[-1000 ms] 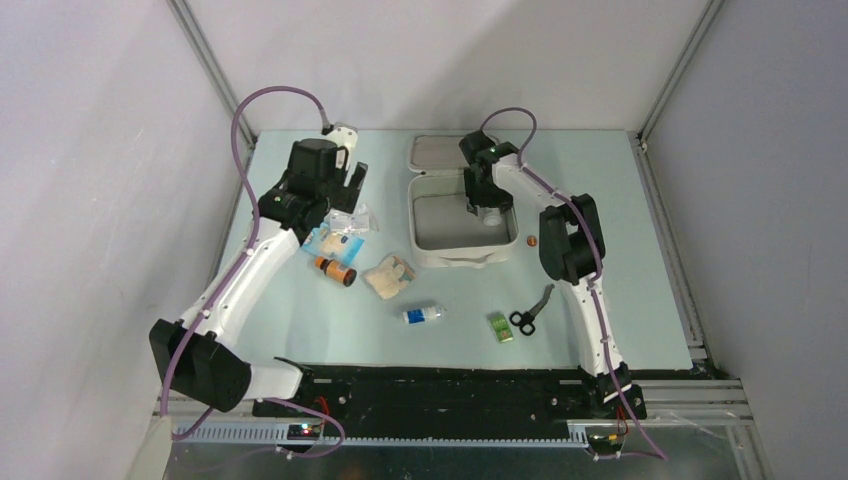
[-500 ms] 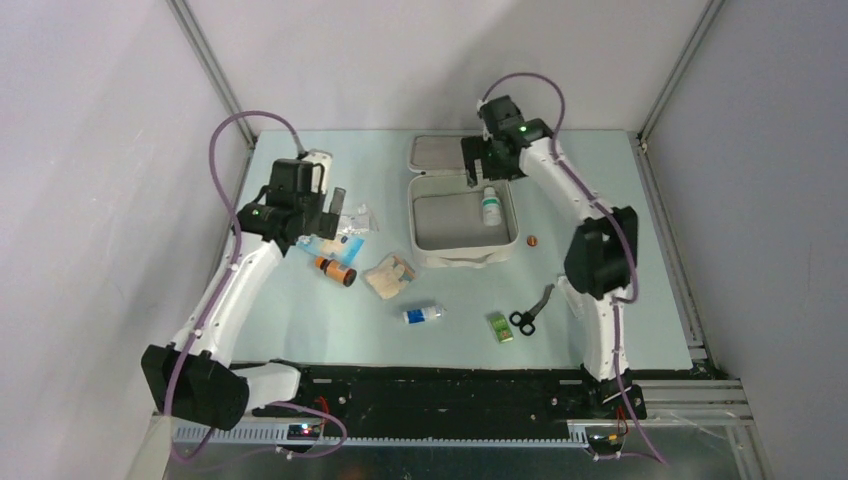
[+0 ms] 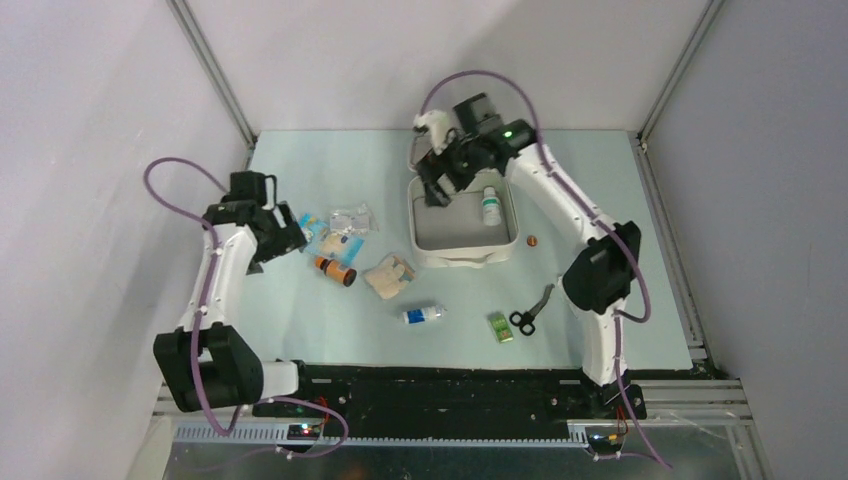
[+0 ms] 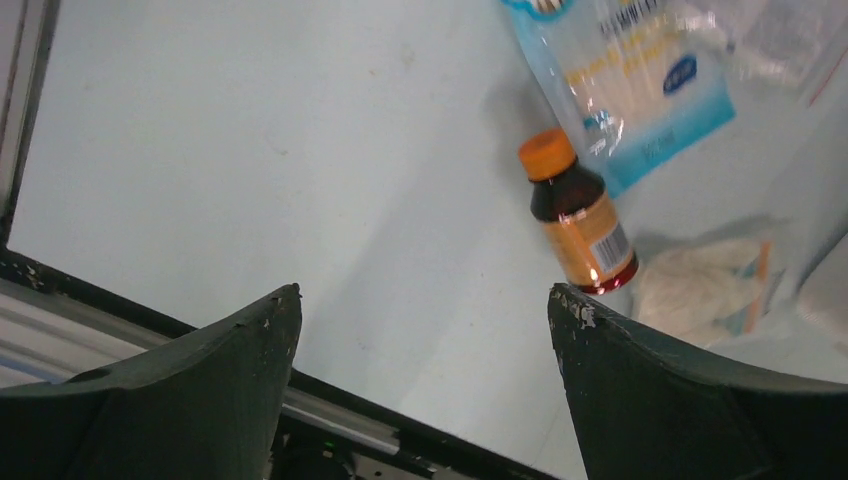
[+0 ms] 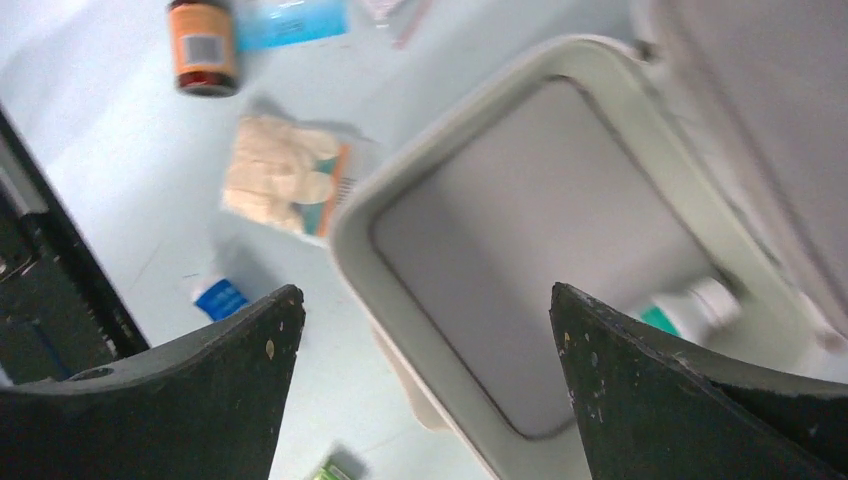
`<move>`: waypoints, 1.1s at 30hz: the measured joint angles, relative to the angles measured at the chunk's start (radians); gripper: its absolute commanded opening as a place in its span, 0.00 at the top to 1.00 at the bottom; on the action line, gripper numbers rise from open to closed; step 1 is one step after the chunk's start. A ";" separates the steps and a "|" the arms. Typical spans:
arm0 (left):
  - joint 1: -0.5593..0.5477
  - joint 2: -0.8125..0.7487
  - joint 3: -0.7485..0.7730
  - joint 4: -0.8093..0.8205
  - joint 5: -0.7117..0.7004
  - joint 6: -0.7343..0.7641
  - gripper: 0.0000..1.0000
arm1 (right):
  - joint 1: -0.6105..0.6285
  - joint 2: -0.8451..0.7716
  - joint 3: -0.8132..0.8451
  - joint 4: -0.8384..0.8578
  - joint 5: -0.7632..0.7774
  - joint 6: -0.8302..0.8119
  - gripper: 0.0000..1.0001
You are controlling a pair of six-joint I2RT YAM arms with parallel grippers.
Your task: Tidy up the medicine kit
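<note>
Near the desk's (image 3: 300, 170) far edge, the medicine kit (image 3: 460, 259) lies open under the right tool (image 3: 438, 187), spread wide and empty, while the left tool (image 3: 288, 230) gapes empty by the left edge.

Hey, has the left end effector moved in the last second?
Yes. The left end effector has drawn back leftward off the packets, and now sits left of the amber bottle, which lies where it was.

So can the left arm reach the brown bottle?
Probably yes. The left gripper is open and the bottle lies on bare table just ahead of it, with nothing between; a blue packet only sits beside its cap.
</note>
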 measured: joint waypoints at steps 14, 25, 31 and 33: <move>0.389 -0.100 -0.029 0.023 0.122 -0.035 0.05 | 0.207 0.144 -0.004 0.084 0.040 0.191 0.12; 0.477 -0.366 -0.200 0.018 0.198 -0.028 0.07 | 0.411 0.360 0.224 0.148 0.175 0.278 0.17; 0.482 -0.480 -0.226 0.014 0.198 -0.022 0.08 | 0.470 0.479 0.326 0.171 0.174 0.234 0.19; 0.478 -0.484 -0.226 0.014 0.197 -0.017 0.08 | 0.475 0.505 0.332 0.180 0.176 0.225 0.21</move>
